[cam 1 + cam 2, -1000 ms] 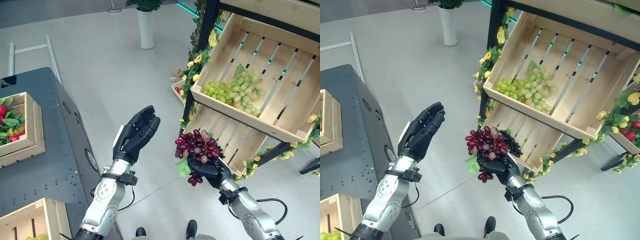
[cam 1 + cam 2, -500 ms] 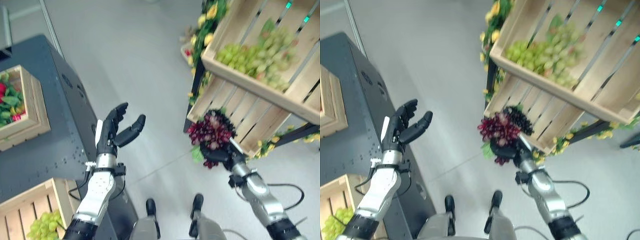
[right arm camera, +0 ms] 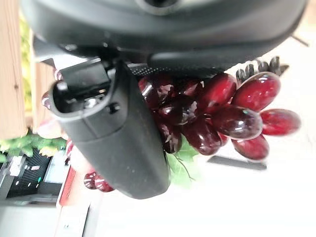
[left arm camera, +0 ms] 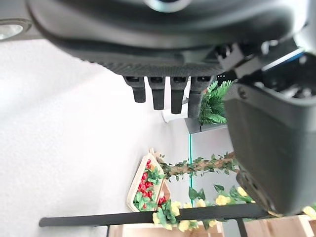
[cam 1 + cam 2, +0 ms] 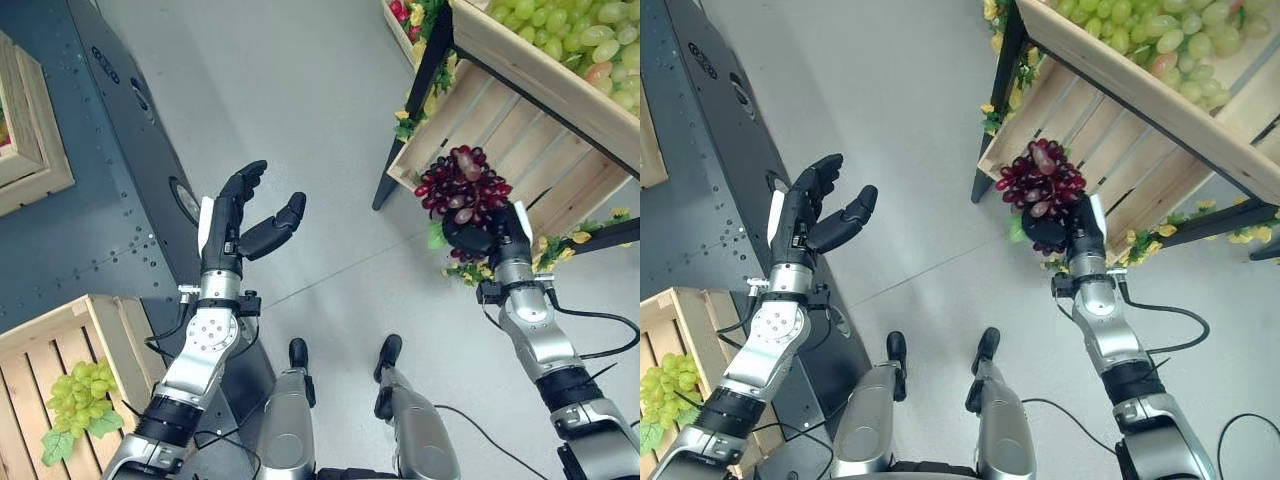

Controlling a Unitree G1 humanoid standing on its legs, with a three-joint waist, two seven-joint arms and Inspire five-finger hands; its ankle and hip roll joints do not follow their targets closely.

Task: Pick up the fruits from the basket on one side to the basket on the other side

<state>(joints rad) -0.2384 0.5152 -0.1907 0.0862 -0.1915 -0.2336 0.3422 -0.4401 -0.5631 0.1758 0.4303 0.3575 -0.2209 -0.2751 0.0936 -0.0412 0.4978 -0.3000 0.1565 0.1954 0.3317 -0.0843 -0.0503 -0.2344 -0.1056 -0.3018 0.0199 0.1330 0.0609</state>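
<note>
The red grape bunch [image 5: 460, 188] sits clasped in the right robot hand [image 5: 488, 238], held up just in front of the empty lower wooden crate [image 5: 500, 160] of the fruit stand, while the left robot hand [image 5: 240, 215] hangs bare with fingers loosely spread, between that crate and the dark counter [image 5: 90, 200], so the one red bunch must travel down into the stand's lower crate. The left wrist view shows straight fingers [image 4: 165, 94] around nothing. In the right wrist view the thumb [image 3: 118, 138] presses the red grapes [image 3: 217, 118], which spill sideways past the palm.
</note>
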